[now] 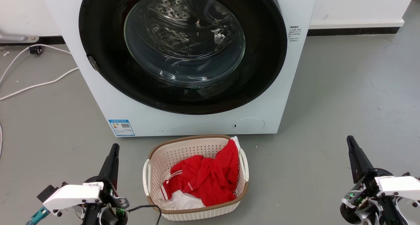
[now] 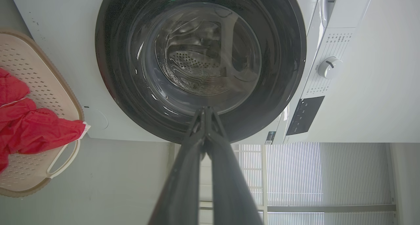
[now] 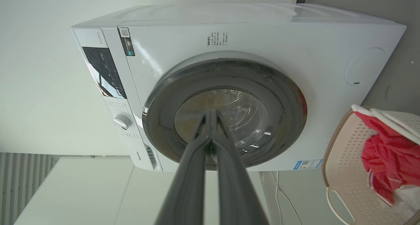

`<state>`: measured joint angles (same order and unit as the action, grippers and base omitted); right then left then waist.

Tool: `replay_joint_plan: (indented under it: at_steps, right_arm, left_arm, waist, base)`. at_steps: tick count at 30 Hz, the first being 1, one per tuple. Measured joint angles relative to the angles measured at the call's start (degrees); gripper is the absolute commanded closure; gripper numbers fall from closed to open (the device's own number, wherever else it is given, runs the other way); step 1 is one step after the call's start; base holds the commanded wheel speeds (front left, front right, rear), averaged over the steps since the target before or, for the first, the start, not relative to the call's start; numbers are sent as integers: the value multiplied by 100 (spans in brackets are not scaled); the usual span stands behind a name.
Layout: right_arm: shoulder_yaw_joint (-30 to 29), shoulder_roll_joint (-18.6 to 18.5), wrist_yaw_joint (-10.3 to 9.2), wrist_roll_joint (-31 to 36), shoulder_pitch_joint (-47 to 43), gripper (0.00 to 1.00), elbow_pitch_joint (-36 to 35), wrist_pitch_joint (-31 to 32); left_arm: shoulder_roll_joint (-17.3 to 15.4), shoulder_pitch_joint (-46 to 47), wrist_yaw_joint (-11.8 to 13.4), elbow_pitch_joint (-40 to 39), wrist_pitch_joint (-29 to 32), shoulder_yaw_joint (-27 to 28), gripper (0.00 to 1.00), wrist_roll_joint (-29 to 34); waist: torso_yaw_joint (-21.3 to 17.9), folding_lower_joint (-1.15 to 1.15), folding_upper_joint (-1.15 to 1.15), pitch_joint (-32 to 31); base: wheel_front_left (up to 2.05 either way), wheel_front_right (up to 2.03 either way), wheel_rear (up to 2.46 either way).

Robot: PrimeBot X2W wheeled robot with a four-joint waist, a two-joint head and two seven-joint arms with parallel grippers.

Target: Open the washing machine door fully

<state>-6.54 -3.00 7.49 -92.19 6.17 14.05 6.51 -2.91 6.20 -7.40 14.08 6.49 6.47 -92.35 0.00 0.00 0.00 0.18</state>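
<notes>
Fingers of the left gripper point(image 1: 114, 149) and the right gripper point(image 1: 351, 145) are pressed together tip to tip, holding nothing. Both sit high over the floor, well apart from the machine. The washing machine door point(image 1: 183, 51) lies flush against the front of the washing machine point(image 1: 197, 125); opening not yet begun.

Risks noted:
1. The glossy black rim offers little purchase. A small grey tab point(image 1: 93, 62) on its left edge may be the pull point, but I cannot tell. A wrong guess means hauling at the hinge side.
2. The laundry basket point(image 1: 190, 138) with red clothing point(image 1: 210, 175) stands just in front, beneath the door. A low reach could shove it or snag the cloth.
3. The swinging door may strike whichever arm waits in its arc.
</notes>
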Motion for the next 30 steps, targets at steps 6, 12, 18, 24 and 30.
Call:
replay_joint_plan:
  at_steps: [6,12,18,24,30]
  right_arm:
    - [0,0,0,0,0,100,0,0]
    - [0,0,0,0,0,100,0,0]
    - [0,0,0,0,0,100,0,0]
    - [0,0,0,0,0,100,0,0]
    - [8,4,-1,0,-83,0,151,0]
  left_arm:
    - [0,0,0,0,0,-1,100,0]
    - [0,0,0,0,0,-1,100,0]
    - [0,0,0,0,0,-1,100,0]
    - [0,0,0,0,0,-1,100,0]
    - [16,-79,2,145,-8,-26,0,-2]
  waist:
    - [0,0,0,0]
    - [0,0,0,0]
    - [0,0,0,0]
    - [0,0,0,0]
    - [0,0,0,0]
  base:
    - [0,0,0]
    - [0,0,0]
    - [0,0,0]
    - [0,0,0]
    - [0,0,0]
